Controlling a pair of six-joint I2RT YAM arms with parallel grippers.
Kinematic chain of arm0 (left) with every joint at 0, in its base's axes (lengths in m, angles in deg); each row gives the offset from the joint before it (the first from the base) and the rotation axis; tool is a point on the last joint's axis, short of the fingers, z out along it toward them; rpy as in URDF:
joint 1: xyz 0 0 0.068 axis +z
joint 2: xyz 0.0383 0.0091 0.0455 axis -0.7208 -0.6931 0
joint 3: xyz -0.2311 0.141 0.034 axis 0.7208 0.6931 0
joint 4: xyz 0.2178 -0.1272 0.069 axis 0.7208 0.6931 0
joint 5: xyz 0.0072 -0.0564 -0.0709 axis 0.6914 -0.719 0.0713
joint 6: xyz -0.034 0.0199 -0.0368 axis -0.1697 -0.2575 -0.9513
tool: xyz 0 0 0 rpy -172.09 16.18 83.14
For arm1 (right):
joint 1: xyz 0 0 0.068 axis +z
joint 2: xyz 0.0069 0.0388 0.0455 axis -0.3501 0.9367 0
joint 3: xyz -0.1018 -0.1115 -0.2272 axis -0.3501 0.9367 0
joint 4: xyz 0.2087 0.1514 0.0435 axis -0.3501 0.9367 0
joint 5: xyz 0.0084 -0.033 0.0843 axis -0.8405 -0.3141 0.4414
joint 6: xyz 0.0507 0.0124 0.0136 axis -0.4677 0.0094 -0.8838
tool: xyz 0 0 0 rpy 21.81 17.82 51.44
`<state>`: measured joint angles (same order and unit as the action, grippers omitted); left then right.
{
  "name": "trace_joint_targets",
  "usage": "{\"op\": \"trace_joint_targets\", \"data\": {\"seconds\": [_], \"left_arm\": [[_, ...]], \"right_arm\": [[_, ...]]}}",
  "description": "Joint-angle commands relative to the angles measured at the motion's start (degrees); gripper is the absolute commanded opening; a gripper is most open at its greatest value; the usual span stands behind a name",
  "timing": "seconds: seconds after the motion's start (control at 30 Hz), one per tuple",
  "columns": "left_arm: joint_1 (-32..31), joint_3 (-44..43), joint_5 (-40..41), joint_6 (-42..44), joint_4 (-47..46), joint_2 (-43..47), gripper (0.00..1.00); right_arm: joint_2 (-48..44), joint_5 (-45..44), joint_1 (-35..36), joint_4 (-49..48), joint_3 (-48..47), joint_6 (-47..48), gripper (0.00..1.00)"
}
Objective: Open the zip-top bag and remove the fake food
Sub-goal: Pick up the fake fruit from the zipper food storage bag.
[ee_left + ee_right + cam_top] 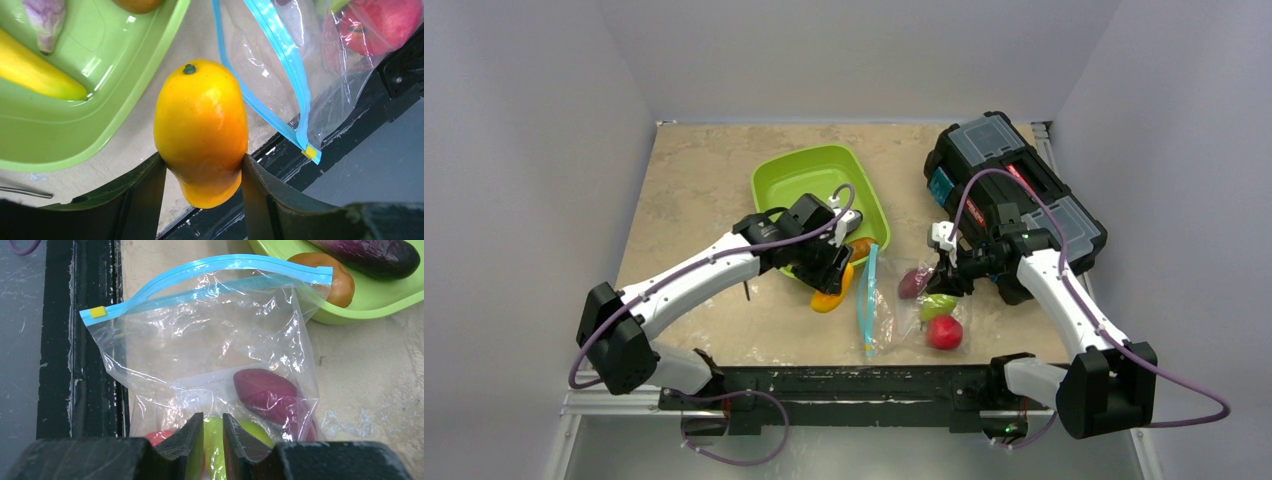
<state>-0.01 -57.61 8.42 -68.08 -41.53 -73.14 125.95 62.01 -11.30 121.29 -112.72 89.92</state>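
Over beige tabletop (694,180), clamps orange fruit (200,130) in left end effector (202,161) mid-frame, hovers empty, near-shut right end effector (213,422) over zip-top bag.

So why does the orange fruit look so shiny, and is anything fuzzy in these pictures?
Left wrist view: light bounces off the glossy orange fruit and green tray as pale patches; the dark fingers up close look a bit soft. Right wrist view: the zip-top bag crinkles sparkle white. Top view: even light, faint shadows on the table, fairly sharp.
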Motion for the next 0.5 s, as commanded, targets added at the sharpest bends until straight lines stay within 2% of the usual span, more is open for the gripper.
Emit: {"op": "trace_joint_targets", "data": {"seconds": [0.0,0.47], "left_arm": [[2.72,-0.56,0.48,0.08,-1.38,2.70,0.00],[14.69,0.02,-2.64,-6.02,-11.30,1.07,0.00]], "right_arm": [[-1.43,1.44,-0.31,0.67,-0.87,0.98,0.20],[-2.12,1.54,-0.34,0.60,-0.65,0.97,0.20]]}}
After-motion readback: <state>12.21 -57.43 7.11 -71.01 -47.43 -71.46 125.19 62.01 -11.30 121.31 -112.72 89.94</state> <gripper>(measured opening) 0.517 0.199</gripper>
